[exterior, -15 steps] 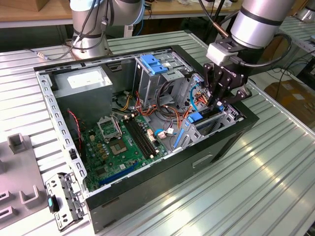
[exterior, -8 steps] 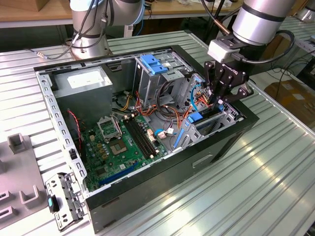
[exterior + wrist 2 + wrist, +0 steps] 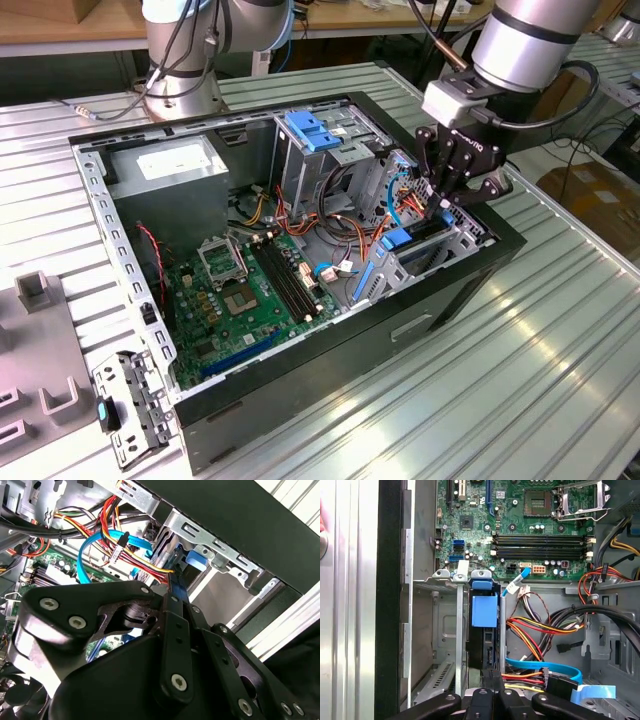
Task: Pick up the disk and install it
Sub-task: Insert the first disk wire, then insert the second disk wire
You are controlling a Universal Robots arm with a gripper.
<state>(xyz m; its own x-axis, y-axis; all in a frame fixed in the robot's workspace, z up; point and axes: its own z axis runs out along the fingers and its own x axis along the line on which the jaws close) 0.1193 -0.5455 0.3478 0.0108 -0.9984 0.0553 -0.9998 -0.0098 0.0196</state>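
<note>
Inside the drive cage [image 3: 460, 630], the disk [image 3: 484, 612], upright.

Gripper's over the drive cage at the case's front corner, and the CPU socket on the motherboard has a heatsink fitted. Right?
Not quite. The gripper is over the drive cage, but the CPU socket is bare with no heatsink fitted, as the first wrist view shows.

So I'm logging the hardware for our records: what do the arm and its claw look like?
The arm is a thick silver-grey tube with a darker band, a black cable looping beside it and a pale grey box at the wrist. The claw is matt black with white lettering on its body. In the second wrist view its linkage bars are black, jointed with round silver screw heads.
</note>
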